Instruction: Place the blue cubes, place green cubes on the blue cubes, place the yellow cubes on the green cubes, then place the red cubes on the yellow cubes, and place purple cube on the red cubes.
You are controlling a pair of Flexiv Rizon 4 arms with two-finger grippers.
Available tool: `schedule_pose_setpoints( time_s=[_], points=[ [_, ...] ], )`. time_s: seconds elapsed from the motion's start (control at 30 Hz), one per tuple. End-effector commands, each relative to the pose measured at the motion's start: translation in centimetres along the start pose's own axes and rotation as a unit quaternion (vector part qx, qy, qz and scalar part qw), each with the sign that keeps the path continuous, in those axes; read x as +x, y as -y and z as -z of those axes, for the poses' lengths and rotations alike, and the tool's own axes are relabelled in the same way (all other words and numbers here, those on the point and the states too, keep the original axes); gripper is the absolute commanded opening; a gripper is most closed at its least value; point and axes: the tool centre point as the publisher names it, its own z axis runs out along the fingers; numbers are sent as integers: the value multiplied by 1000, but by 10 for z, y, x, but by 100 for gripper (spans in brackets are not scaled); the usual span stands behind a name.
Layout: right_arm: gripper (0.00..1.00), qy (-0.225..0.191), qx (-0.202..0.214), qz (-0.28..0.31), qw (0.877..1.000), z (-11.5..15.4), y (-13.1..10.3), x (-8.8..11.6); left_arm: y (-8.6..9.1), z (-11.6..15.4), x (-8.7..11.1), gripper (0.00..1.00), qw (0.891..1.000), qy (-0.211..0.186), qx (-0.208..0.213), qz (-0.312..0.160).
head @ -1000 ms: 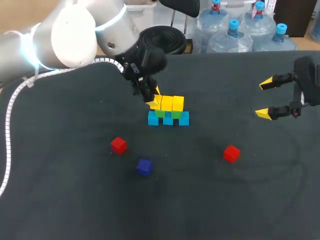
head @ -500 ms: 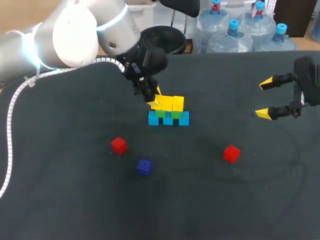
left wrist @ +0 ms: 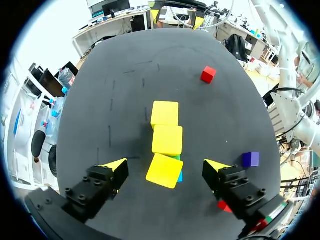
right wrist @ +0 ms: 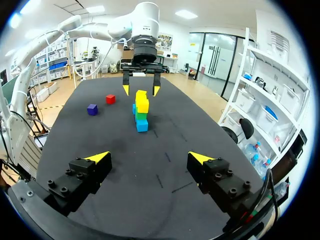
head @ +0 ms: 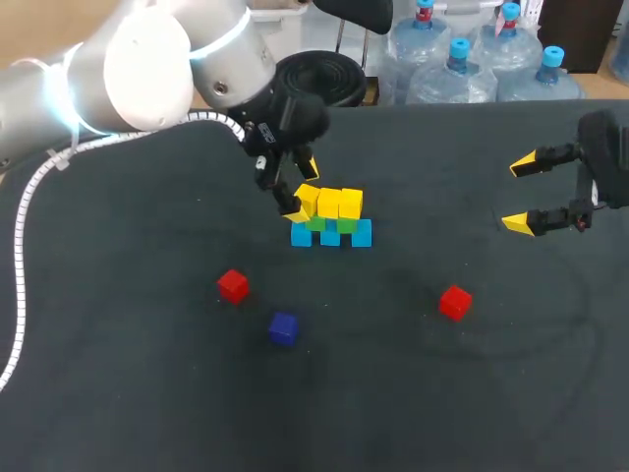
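A stack stands mid-table: three blue cubes (head: 330, 236) at the base, green cubes (head: 314, 223) on them, and three yellow cubes (head: 328, 204) in a row on top. My left gripper (head: 300, 192) hangs open over the row's left end. Its fingers stand either side of the nearest yellow cube (left wrist: 165, 170), which lies slightly turned, with a gap at each side. On the table lie two red cubes (head: 233, 285) (head: 455, 301) and a purple cube (head: 283, 327). My right gripper (head: 521, 193) is open and holds nothing, far right of the stack (right wrist: 141, 112).
A black coiled object (head: 319, 79) sits at the table's back edge behind the left arm. The left arm's white cable (head: 29, 197) curves over the table's left side. Dark tabletop (head: 413, 393) stretches in front of the loose cubes.
My left gripper's fingers have spread apart and let go of the leftmost yellow cube, which now rests on the stack. The right arm has not moved.
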Motion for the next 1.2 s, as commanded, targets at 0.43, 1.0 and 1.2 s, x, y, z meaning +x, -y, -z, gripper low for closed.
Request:
schedule_pose_setpoints(
  time_s=[0.43,1.0,1.2],
  points=[
    [100,1,0,0,1000,-1,0,0,0,42,4,100,999,24,-22,-25],
    [100,1,0,0,1000,-1,0,0,2,49,41,0,998,42,-41,-22],
    [100,1,0,0,1000,-1,0,0,-3,33,51,0,998,49,-36,-18]
  ],
)
